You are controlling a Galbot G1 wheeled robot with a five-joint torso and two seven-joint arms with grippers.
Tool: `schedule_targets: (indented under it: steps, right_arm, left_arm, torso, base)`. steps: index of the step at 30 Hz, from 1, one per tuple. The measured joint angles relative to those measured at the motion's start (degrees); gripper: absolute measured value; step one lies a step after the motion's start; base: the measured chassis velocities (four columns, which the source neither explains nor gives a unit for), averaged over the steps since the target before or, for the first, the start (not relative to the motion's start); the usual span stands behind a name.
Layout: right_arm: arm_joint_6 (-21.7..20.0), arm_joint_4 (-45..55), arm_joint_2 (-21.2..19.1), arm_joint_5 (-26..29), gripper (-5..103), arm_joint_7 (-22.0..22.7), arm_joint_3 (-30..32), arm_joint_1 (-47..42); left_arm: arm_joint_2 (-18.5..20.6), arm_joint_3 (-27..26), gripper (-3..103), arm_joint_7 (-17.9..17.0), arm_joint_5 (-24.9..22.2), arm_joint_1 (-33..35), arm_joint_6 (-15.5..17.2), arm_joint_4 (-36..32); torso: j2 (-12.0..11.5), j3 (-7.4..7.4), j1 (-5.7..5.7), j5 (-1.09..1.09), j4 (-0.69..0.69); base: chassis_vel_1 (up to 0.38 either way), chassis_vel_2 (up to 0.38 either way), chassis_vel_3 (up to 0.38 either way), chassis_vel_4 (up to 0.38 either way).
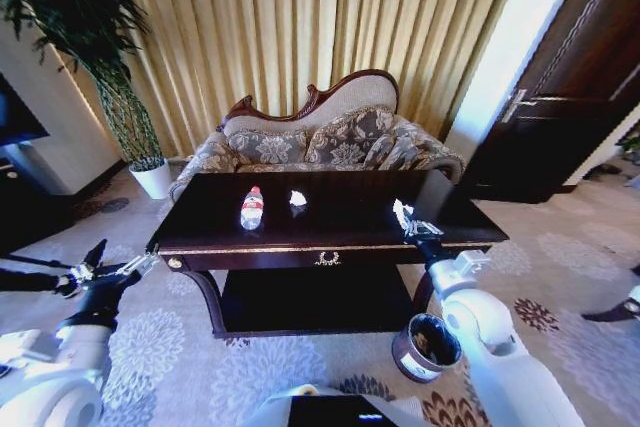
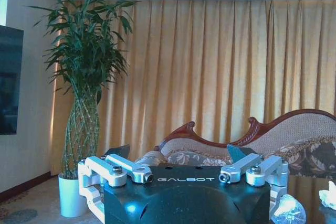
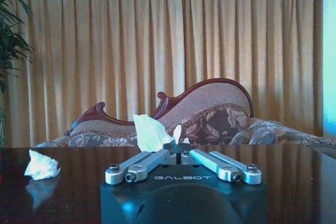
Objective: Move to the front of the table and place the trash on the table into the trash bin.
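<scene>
at table (image 1: pixel 350 232) front edge, 3 o'clock end: my right gripper (image 1: pixel 409 223) clamped on paper wad (image 3: pixel 148 132), pickup done. next i judge: carry to trash bin (image 1: pixel 426 345) at 5 o'clock, release. bottle (image 1: pixel 252 208), second wad (image 1: pixel 297 199) remain. left gripper (image 1: pixel 122 269) spread, idle at 9.

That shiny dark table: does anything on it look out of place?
Yes. On the glossy dark-brown wooden table, a clear plastic bottle lies tipped over beside a crumpled white paper wad. The right gripper pinches another white wad.
</scene>
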Motion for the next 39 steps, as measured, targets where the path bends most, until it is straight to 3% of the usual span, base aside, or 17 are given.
schedule_targets:
  steps: [28,39]
  right_arm:
    - [0.03,-2.65,1.91,-2.88,0,-0.09,-0.20,-0.98]
    - [1.39,-16.25,2.81,-5.07,0,-0.71,0.01,-1.05]
  left_arm:
    - [-0.27,-0.23,100,0.26,0.05,0.20,-1.97,1.63]
    - [-0.42,-0.96,100,0.97,-0.14,0.48,-3.35,3.18]
  torso:
    - [0.02,-0.01,-0.04,0.00,-0.01]
    - [-0.02,0.01,0.02,0.00,-0.02]
  base:
    - [0.102,-0.097,-0.108,0.102]
    - [0.002,-0.006,-0.001,0.004]
